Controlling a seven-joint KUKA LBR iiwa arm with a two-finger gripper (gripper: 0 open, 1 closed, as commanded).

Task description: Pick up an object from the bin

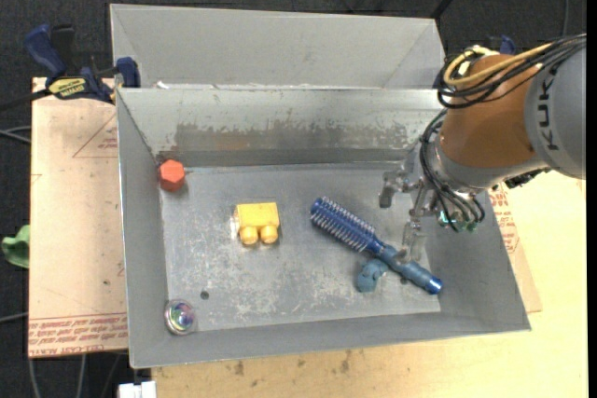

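Brush (359, 236) right of block (256, 223) in bin (280, 289)

Scuffed matt metal bin (280, 294) — blue brush (345, 226) and yellow block (256, 224) smooth plastic, small ball (179, 317) glossy.

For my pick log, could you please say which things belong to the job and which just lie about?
In the job: gripper, blue hairbrush beneath it, grey bin.
Lying about: yellow block, red piece, shiny ball, small blue piece.
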